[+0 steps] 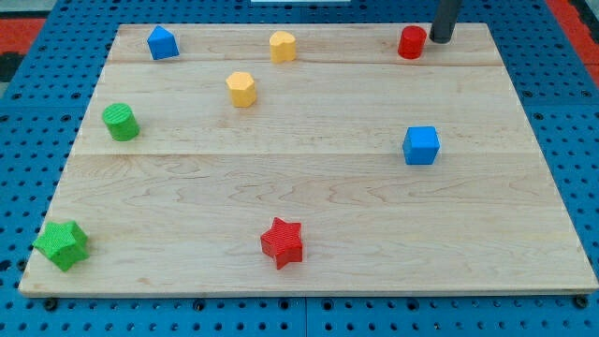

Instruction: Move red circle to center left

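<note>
The red circle (411,42) is a short red cylinder near the view's top right of the wooden board (309,178). My tip (439,39) is the lower end of a dark rod coming down from the view's top edge. It stands just to the right of the red circle, very close to it or touching. The centre left of the board holds a green circle (121,122).
A blue triangular block (162,42) sits at the top left. A yellow heart and a yellow hexagon block (283,46) (241,89) sit at the top middle. A blue cube (421,145) is at the right, a red star (282,242) at the bottom middle, a green star (63,245) at the bottom left.
</note>
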Controlling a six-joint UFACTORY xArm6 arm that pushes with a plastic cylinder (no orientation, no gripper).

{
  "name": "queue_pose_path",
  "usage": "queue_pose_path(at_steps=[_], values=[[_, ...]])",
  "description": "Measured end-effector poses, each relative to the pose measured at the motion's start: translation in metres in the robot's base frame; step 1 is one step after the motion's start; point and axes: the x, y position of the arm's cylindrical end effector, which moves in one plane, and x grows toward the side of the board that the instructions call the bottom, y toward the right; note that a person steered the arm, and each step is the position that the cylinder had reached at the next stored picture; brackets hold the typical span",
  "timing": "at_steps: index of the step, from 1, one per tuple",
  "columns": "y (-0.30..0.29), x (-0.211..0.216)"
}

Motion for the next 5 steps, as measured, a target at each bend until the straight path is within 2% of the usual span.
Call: queue_pose_path(at_steps=[1,2,3,4,5], values=[[-0.074,0.019],[-0.171,0.078],[-0.190,0.144],[-0.187,0.196],[-0.223,0.215]])
